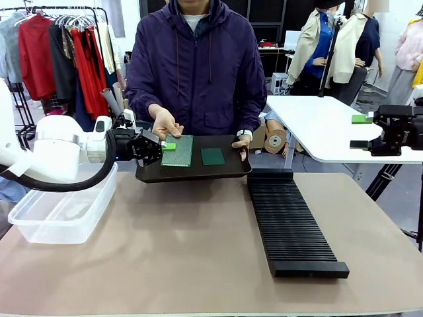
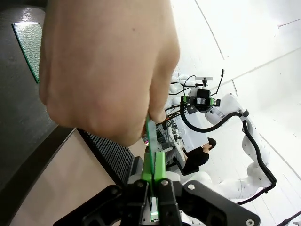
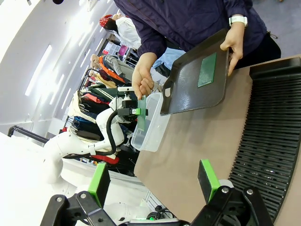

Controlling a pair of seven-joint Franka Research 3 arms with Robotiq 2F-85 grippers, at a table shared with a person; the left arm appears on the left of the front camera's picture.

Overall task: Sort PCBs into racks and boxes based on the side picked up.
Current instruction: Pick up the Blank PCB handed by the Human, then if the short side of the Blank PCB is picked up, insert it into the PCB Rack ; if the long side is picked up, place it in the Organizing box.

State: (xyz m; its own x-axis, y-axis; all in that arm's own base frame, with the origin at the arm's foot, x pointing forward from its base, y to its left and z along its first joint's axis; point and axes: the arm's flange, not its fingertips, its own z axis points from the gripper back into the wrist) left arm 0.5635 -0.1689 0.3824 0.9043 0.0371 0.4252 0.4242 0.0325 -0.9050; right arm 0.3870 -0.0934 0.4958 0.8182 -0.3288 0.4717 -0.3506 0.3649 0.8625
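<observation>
The PCB (image 1: 182,153) is pinched by the left gripper's (image 1: 168,146) closed jaws and held by the person's hand (image 1: 164,123) at 12 o'clock.

At nine o'clock in the front view, the glossy white, round-bodied left arm (image 1: 59,148) has a pale grey band near its wrist, and a thick black cable (image 1: 66,186) runs beneath it. The black, angular left gripper (image 1: 168,146) bears bright green pads. The black right gripper (image 3: 153,175), at six o'clock in its own wrist view, has green rectangular pads and round bolts at the knuckles. The person wears a dark purple, long-sleeved zipped jacket (image 1: 198,72), a white top (image 1: 193,22) and a white wristwatch (image 1: 244,133).
</observation>
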